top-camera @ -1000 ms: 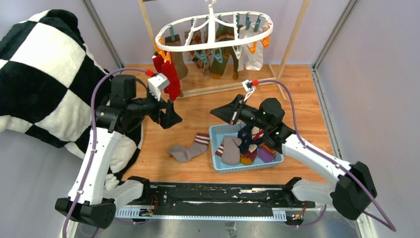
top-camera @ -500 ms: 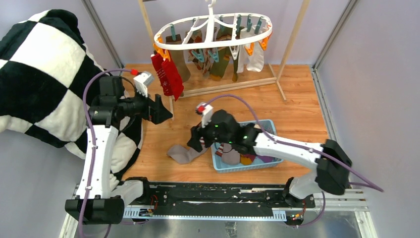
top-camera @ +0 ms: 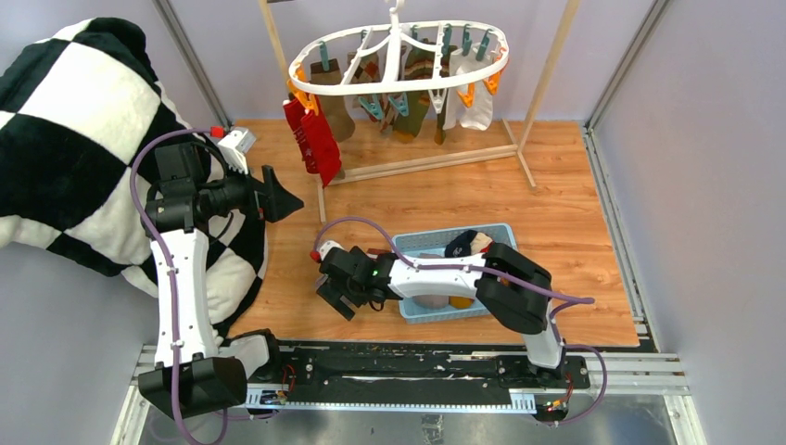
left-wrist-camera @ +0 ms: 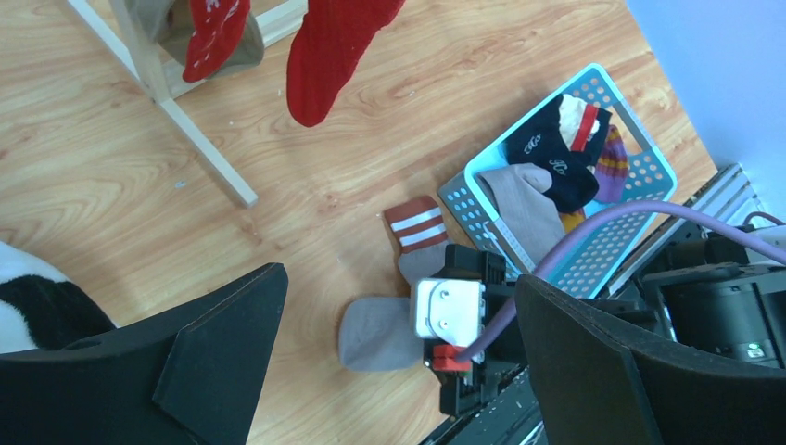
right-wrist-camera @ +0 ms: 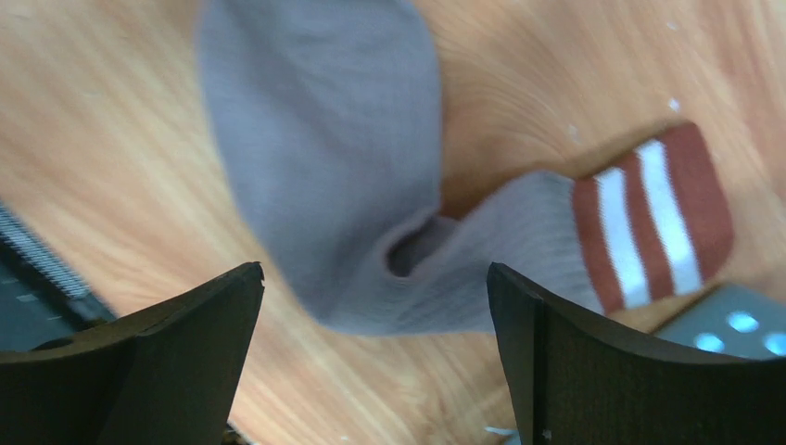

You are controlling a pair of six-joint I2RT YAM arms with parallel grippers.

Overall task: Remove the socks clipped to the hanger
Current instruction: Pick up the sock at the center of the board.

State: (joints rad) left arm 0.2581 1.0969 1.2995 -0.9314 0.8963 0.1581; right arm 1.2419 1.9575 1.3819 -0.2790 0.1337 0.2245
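Note:
The white oval hanger (top-camera: 399,57) hangs at the back with several socks clipped to it, red ones (top-camera: 312,141) at its left end. My left gripper (top-camera: 283,198) is open and empty, held left of and below the red socks (left-wrist-camera: 329,46). In the left wrist view a grey sock (left-wrist-camera: 378,332) with a red-and-white striped cuff (left-wrist-camera: 416,225) lies on the floor beside the basket. My right gripper (top-camera: 335,295) is low over that grey sock (right-wrist-camera: 324,176), jaws wide open on either side of it and gripping nothing.
A blue basket (top-camera: 496,232) holding several socks stands right of the grey sock. The light wooden rack (top-camera: 417,165) carries the hanger. A black-and-white checked blanket (top-camera: 74,139) fills the left side. Purple walls close in the wooden floor.
My right arm swung left from above the basket down over the grey sock, and its jaws opened. My left arm drew back to the left, away from the red socks.

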